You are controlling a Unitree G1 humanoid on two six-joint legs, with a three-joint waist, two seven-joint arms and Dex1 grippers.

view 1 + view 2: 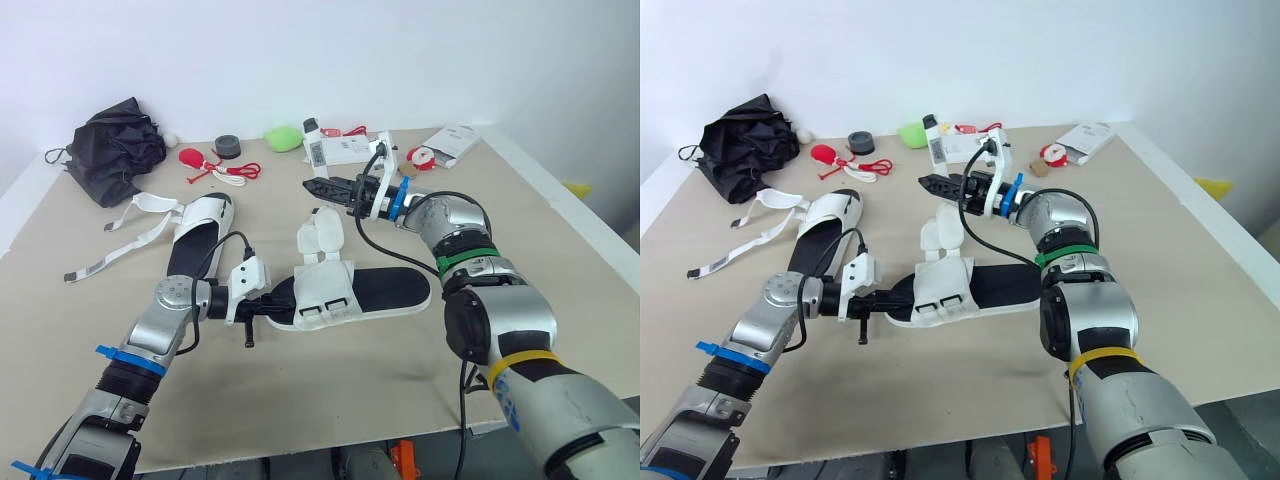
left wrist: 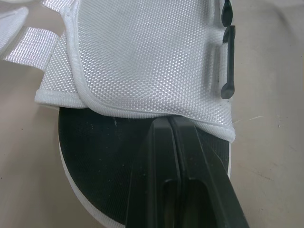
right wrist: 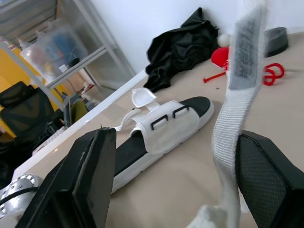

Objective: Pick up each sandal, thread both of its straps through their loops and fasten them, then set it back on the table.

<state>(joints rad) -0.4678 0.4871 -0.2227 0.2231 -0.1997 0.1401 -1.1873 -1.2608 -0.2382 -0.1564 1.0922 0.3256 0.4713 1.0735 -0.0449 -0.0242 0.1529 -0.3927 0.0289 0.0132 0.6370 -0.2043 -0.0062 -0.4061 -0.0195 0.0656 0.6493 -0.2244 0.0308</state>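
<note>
Nearest you: left gripper (image 2: 170, 122), fingers pressed together, tips on the black footbed of the near sandal (image 1: 385, 290), tucked under the edge of its white upper (image 2: 142, 57). That sandal lies flat around the middle of the table.

Right gripper (image 1: 325, 188) hangs over mid-table, fingers spread wide. The right wrist view shows a white strap (image 3: 237, 109) hanging between them, not pinched.

The second sandal (image 1: 200, 235) lies toward the left edge with its straps (image 1: 130, 240) splayed loose.

The left wrist view gives you the upper's black loops (image 2: 229, 61) close up. The right wrist view adds shelving with plastic bins (image 3: 57, 47) beyond the table; you cannot tell what is in them.
</note>
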